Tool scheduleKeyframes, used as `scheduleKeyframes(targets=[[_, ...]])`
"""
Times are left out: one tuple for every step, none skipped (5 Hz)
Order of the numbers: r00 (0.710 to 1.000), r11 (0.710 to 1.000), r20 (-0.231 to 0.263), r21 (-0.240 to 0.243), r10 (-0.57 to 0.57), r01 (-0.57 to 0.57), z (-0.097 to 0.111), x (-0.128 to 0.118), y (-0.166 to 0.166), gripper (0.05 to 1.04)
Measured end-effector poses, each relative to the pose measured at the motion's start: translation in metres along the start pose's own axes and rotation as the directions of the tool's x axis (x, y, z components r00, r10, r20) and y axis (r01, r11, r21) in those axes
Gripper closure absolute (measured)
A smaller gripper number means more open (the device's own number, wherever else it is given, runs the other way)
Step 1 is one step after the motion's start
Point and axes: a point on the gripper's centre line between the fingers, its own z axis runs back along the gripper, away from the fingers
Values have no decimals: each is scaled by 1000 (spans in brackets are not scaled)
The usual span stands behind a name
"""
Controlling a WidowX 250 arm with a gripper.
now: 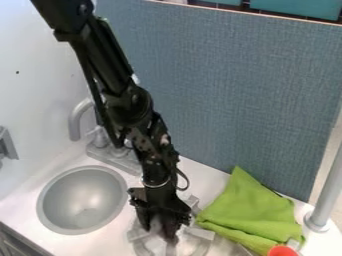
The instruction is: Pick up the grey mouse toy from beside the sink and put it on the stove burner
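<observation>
1. We see a toy kitchen's white bench [202, 174], with a round grey sink [81, 201] sunk into it and a grey faucet [79, 119] bending over behind the bowl; a textured blue-grey panel [244, 92] stands along the back; a white wall [33, 65] rises at the view's left, a grey fitting [7, 144] at its edge; teal bins [297, 7] line up beyond the panel's top.
2. We find the black pincer [165, 231] hanging low over the front of the bench, to the right of the sink, its arm slanting in from the upper left; we cannot tell how far it is open, nor whether it has hold of anything, its tip being dark and blurred.
3. We place the grey burner grate [200, 233] directly beneath and around the pincer's tip, its pieces showing on both sides; whether the two touch, we cannot say; a rumpled green cloth [248, 212] lies just to the right, a round orange-red object [282, 251] at its front edge; an upright grey pole [327, 192] stands beyond the cloth.
</observation>
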Motion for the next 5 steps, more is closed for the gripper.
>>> scheduleKeyframes(targets=[[1000,1000,22,27,15,-16,17,-1,-5,70],[996,999,91,44,8,-12,42,0,-7,75],[986,997,163,68,-41,30,75,3,-22,76],[977,988,160,91,-142,128,88,10,-42,76],[965,976,158,96,-208,194,95,19,-57,76]])
